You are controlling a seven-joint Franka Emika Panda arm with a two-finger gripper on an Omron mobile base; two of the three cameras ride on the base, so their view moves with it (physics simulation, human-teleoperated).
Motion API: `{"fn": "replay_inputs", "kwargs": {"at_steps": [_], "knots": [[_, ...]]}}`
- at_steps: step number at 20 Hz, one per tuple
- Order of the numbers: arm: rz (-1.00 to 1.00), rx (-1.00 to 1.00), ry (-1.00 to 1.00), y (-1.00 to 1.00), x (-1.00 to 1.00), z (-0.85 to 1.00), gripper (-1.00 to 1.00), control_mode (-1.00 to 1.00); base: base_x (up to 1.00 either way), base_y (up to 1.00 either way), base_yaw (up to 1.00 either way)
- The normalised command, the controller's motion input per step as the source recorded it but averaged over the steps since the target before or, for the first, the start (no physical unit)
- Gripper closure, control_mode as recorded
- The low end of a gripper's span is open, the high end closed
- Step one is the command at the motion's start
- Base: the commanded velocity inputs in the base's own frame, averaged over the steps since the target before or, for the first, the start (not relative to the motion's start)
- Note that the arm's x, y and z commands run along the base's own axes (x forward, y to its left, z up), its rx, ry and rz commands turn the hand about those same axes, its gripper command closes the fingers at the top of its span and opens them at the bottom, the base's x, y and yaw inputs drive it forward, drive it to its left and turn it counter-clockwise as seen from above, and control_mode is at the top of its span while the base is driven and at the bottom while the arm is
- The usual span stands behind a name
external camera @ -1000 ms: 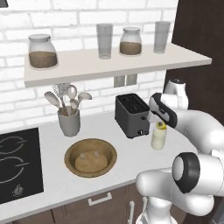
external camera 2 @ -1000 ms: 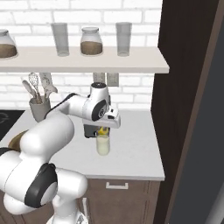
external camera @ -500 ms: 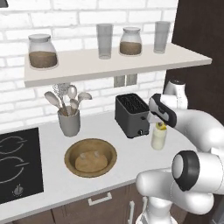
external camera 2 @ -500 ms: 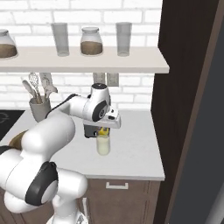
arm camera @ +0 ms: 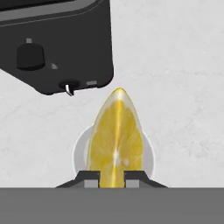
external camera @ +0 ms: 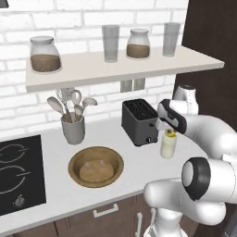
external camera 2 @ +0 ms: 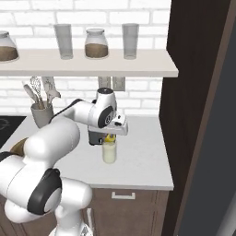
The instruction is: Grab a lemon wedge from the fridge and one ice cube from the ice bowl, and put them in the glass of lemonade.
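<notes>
The hand (arm camera: pixel 112 177) is clamped on the lemon wedge (arm camera: pixel 116 136), with one dark finger on each side of its wide end. The wedge hangs directly above the glass of lemonade (external camera: pixel 168 145), and its pointed end is directed away from the hand. From the hand camera, the round rim of the glass (arm camera: pixel 80 151) appears on both sides of the wedge, so the slice is over the mouth of the glass. Whether the wedge already touches the liquid cannot be told.

The glass stands on the light grey surface (external camera: pixel 55 185), just beside the front corner of the black toaster (external camera: pixel 138 121). In the right base view the hand (external camera 2: pixel 110 137) is low over the glass (external camera 2: pixel 109 151), and a little yellow of the wedge (external camera 2: pixel 109 138) shows between them.

The ice bowl (external camera: pixel 96 166) sits on the same surface, well apart from the glass, on the other side of the toaster. The grey utensil cup (external camera: pixel 73 130) stands behind the bowl, near the brick wall.
</notes>
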Motion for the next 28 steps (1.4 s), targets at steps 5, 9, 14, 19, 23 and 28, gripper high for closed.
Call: {"fn": "replay_inputs", "kwargs": {"at_steps": [5, 9, 14, 19, 23, 28], "knots": [[0.00, 0.00, -0.04, 0.00, -0.31, 0.00, 1.00, -1.00, 0.00, 0.00, 0.00], [0.00, 0.00, -0.09, 0.00, -0.16, 0.00, 1.00, -1.00, 0.00, 0.00, 0.00], [0.00, 0.00, -0.02, 0.00, 0.04, 0.02, 1.00, -1.00, 0.00, 0.00, 0.00], [0.00, 0.00, 0.00, 0.00, 0.04, 0.00, 1.00, -1.00, 0.00, 0.00, 0.00], [0.00, 0.00, 0.01, 0.00, 0.01, 0.00, 1.00, -1.00, 0.00, 0.00, 0.00], [0.00, 0.00, 0.02, 0.00, 0.02, 0.00, 1.00, -1.00, 0.00, 0.00, 0.00]]}}
